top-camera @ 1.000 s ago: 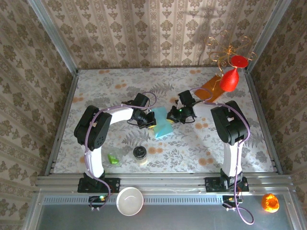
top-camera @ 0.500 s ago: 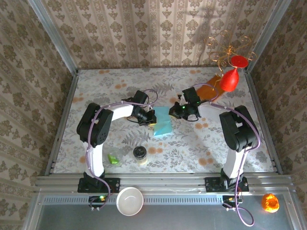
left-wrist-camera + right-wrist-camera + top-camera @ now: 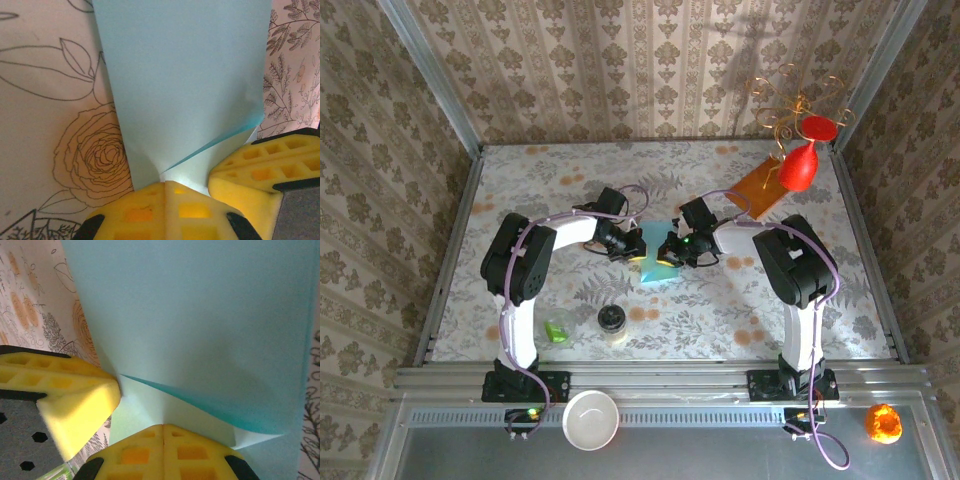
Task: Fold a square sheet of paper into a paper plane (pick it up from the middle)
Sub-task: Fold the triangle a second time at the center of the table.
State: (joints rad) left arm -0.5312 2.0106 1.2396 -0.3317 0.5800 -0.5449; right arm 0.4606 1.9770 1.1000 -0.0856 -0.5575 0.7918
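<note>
Both arms press on the sheet (image 3: 656,270) at mid-table (image 3: 540,190), the left gripper (image 3: 633,243) and right gripper (image 3: 672,250) nearly touching, each with its fingers closed and their tips on top of the blue paper. In the wrist views one layer bows up off the layer beneath, so the fold is not lying flat. With two closed grippers so close on such thin paper, any drag or twist could shift it under the tips. An uneven push could set the crease crooked, and a loose layer could slip out from under one tip. Compared with half a second ago, the right gripper has swung in from nearer the orange sheet (image 3: 758,185) to sit beside the left one and now covers more of the blue paper. The left gripper has barely shifted.
</note>
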